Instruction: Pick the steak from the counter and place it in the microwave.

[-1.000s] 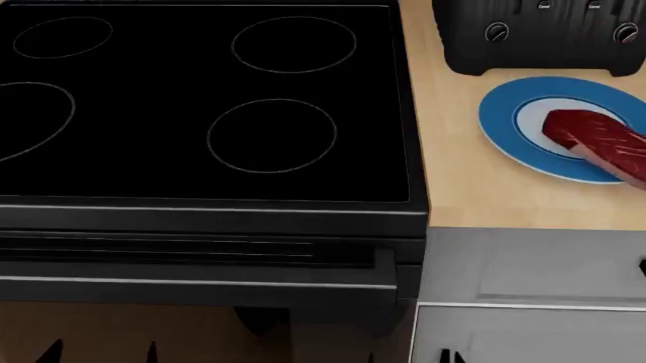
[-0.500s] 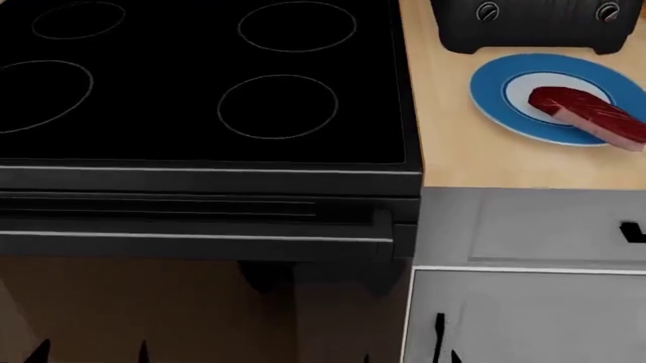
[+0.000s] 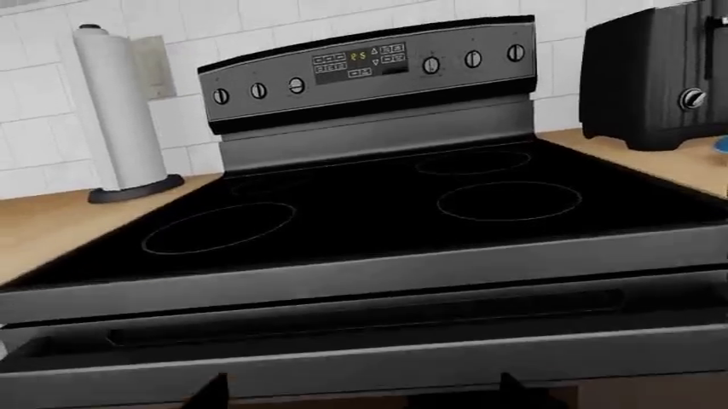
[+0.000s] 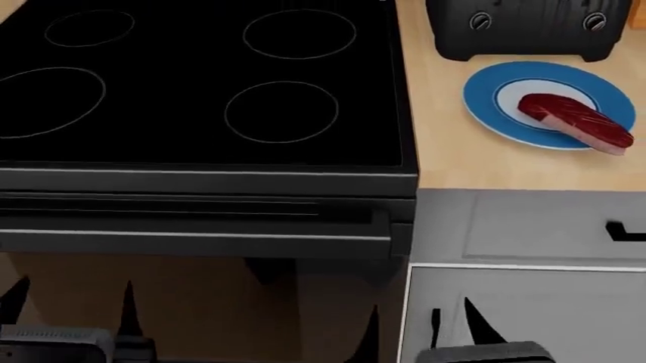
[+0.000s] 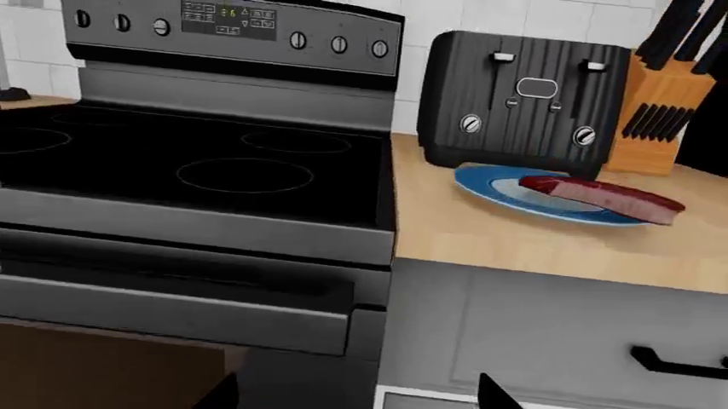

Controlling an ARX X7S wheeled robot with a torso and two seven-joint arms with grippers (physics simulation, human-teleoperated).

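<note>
The steak, a dark-red slab with white streaks, lies on a blue plate on the tan counter, right of the black stovetop. It also shows in the right wrist view, on the plate. My left gripper is open and empty, low in front of the oven door. My right gripper is open and empty in front of the grey cabinet, well short of and below the steak. Both grippers' tips show wide apart in the wrist views. No microwave is in view.
A black toaster stands just behind the plate. A wooden knife block stands to its right. The glossy stovetop fills the left, with its control panel behind. A paper towel roll stands left of the stove.
The head view has shifted, so the whole steak and plate now show, further left in the frame. Both grippers have risen into the bottom of the view, still open.
</note>
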